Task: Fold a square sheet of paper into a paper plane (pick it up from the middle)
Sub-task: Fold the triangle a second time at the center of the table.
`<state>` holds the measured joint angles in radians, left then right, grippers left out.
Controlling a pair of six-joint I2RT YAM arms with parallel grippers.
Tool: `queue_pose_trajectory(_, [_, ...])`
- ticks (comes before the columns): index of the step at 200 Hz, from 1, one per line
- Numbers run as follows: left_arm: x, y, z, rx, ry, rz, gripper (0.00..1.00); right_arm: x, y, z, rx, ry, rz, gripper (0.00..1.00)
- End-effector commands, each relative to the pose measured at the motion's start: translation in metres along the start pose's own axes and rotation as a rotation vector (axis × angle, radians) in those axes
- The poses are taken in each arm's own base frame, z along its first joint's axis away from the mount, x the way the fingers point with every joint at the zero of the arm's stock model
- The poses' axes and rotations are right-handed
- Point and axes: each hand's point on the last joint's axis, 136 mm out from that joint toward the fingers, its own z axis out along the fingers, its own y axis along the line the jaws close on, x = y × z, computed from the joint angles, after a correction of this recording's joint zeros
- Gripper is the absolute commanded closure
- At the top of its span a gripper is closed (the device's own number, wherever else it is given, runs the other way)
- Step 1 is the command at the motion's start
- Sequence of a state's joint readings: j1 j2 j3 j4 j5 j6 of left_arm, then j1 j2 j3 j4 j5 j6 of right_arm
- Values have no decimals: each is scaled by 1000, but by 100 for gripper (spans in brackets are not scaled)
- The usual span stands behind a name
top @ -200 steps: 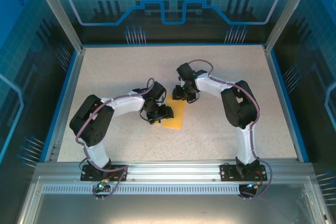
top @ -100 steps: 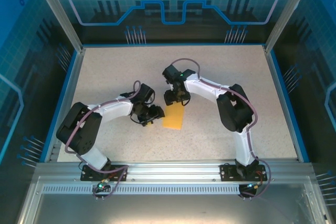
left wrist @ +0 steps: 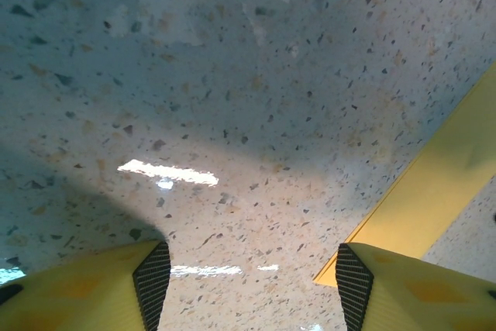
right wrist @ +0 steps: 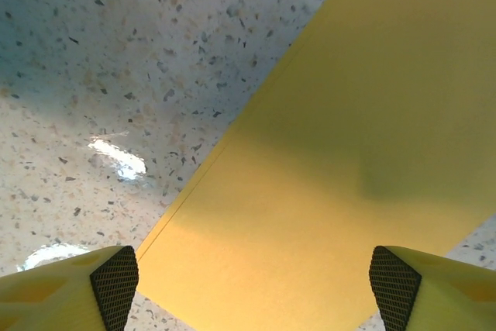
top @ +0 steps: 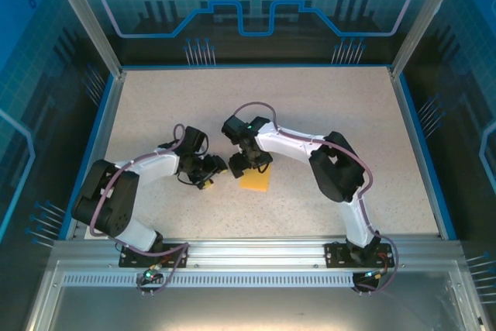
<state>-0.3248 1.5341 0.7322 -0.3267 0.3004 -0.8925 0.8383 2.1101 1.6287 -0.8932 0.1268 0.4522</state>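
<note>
Speckled counter (top: pixel 333 114). Left gripper (top: pixel 208 171) partly open, empty, over bare counter. Paper (top: pixel 257 182) flat, just right of it. Right gripper (top: pixel 250 163) wide open, empty, above paper's far-left edge; judged nearer arm.

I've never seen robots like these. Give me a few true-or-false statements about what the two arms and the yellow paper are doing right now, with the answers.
1. The paper lies flat on the table. True.
2. The left gripper grips the paper. False: its jaws are open over bare table, beside the paper's edge.
3. The right gripper is open above the paper. True.
4. The paper is crumpled into a ball. False: it is a smooth sheet with straight edges.
</note>
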Motion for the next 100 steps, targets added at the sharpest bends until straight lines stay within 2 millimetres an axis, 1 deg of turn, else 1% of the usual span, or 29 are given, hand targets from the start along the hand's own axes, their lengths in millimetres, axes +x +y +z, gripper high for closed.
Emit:
queue_pose_trajectory(1, [-2, 5, -4, 9, -4, -31, 36, 21, -4, 19, 35, 91, 12, 16])
queue_pose_trajectory(63, [-6, 5, -7, 13, -14, -32, 36, 33, -10, 38, 73, 141, 4, 16])
queue_pose_trajectory(100, [-6, 3, -7, 15, -11, -27, 36, 39, -12, 46, 59, 155, 12, 24])
